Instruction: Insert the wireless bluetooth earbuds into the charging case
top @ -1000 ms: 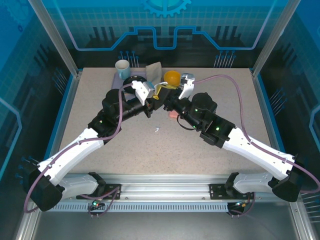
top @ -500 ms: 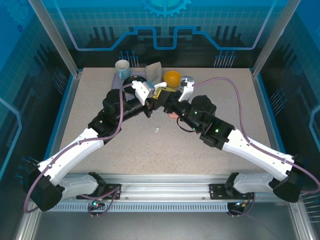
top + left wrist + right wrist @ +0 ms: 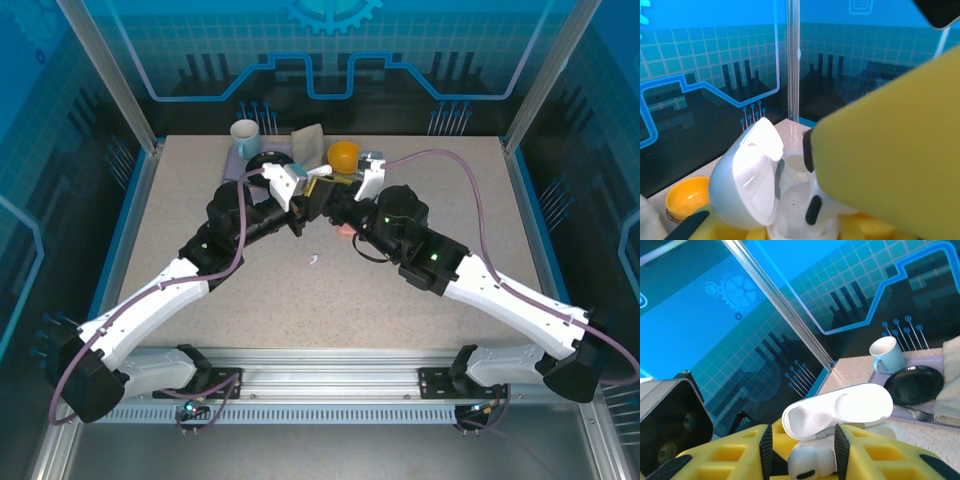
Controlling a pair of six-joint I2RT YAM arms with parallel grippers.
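1. Two arms meeting over the far centre of the table (image 3: 230,300); left gripper (image 3: 800,232) clamped narrow on the base of the white charging case (image 3: 837,412), with the lid (image 3: 747,175) swung open and tipped back.
2. Right gripper (image 3: 802,460) with its yellow pads (image 3: 725,457) on either side of a white earbud (image 3: 809,463) at the mouth of the case. A sliver of gap on one side, the pads opening to let go.
3. Step in hand, by judgement: seating this earbud in its socket.
   - Keep the case level and motionless in the left gripper.
   - Line the bud up with its well before pressing, then press straight down, lightly.
   - Part the pads only a little and lift straight up, to avoid dragging the bud back out or nudging the lid shut.
4. Case contents: one white earbud at or in a socket; the other socket not readable, fill unknown.
5. Elsewhere on the table: a loose white earbud (image 3: 313,260) lying well apart from the case; a small salmon-pink item (image 3: 345,230) just beside the right arm (image 3: 480,285), too small to identify.
6. Other containers: orange bowl (image 3: 344,155), pale blue mug (image 3: 887,354) and black plate (image 3: 914,384), nothing seen in any; fork (image 3: 921,413) beside the plate.
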